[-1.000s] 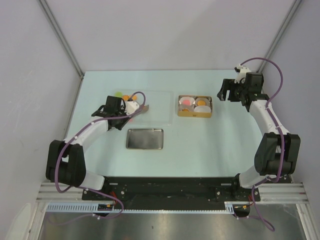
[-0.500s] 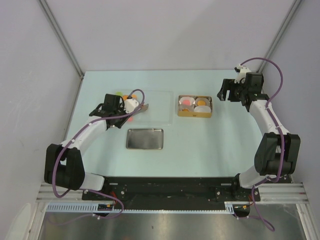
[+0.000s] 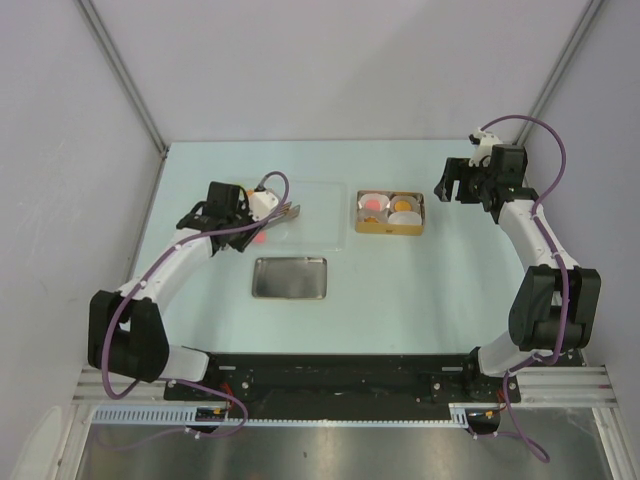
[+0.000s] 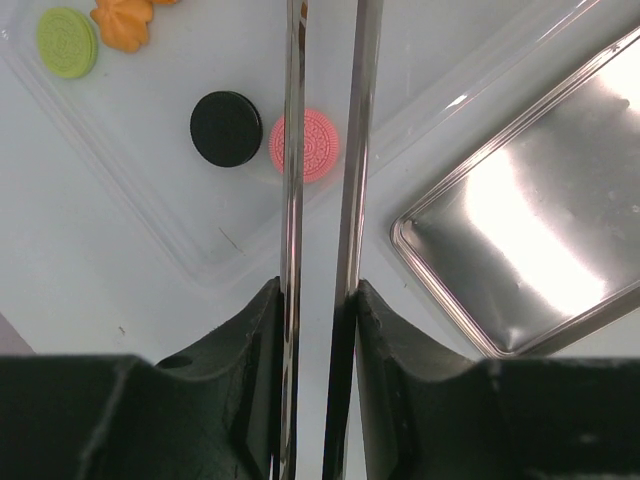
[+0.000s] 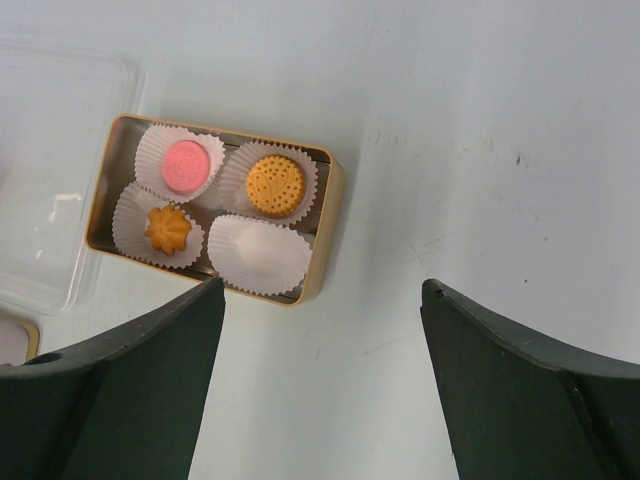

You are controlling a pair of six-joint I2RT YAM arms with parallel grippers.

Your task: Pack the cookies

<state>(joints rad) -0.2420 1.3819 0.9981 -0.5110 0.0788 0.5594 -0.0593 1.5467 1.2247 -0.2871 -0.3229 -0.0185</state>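
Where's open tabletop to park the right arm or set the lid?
Bare tabletop lies right of the metal lid and below the gold tin; the far strip behind the clear tray is bare too. It is crowded around the left gripper, over the tray's loose cookies.

The pale blue-green tabletop (image 3: 400, 290) carries three things: a clear plastic tray (image 3: 318, 222) at 11 o'clock, a gold tin (image 3: 358, 212) just beside it at 1 o'clock, and a shiny metal lid (image 3: 290, 277) near centre.
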